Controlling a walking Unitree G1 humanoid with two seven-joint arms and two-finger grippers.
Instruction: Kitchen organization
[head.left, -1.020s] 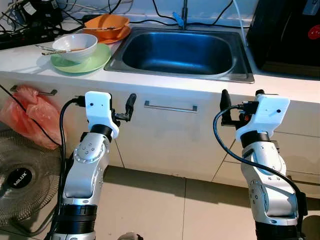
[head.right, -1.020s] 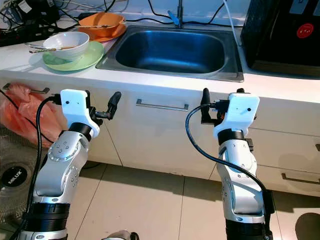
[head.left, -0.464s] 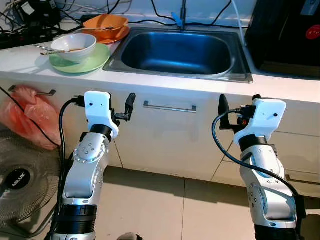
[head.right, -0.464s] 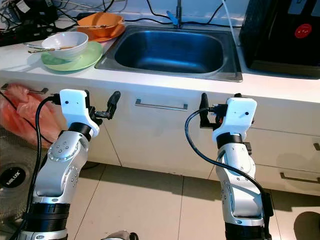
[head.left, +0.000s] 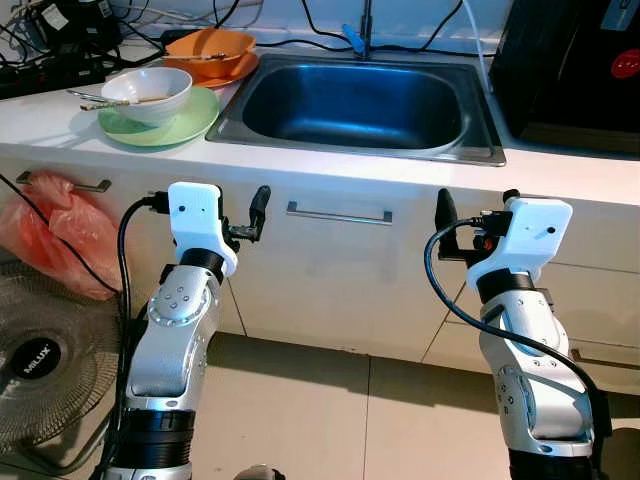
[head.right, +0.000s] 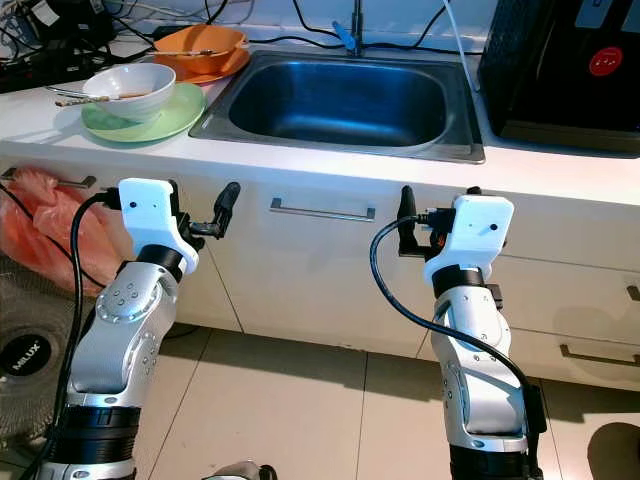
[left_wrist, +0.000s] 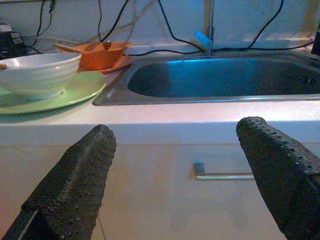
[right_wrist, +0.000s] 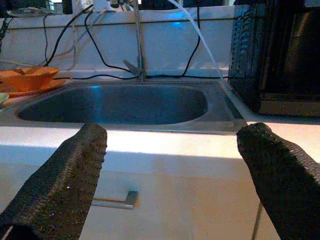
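Ideally, both grippers (left, right, fingers spread, empty) rise above the worktop's front edge before reaching the white bowl.

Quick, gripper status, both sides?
Left gripper: open, holding nothing, in front of the cabinet below the counter.
Right gripper: open, holding nothing, facing the sink.

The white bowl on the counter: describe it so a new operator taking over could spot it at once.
Start at the steel sink set in the white counter, then look to the robot's left of it, where dishes are stacked. The white bowl sits on a pale green plate, with utensils resting across its rim. Its neighbour behind it is an orange dish; this is the only white one.
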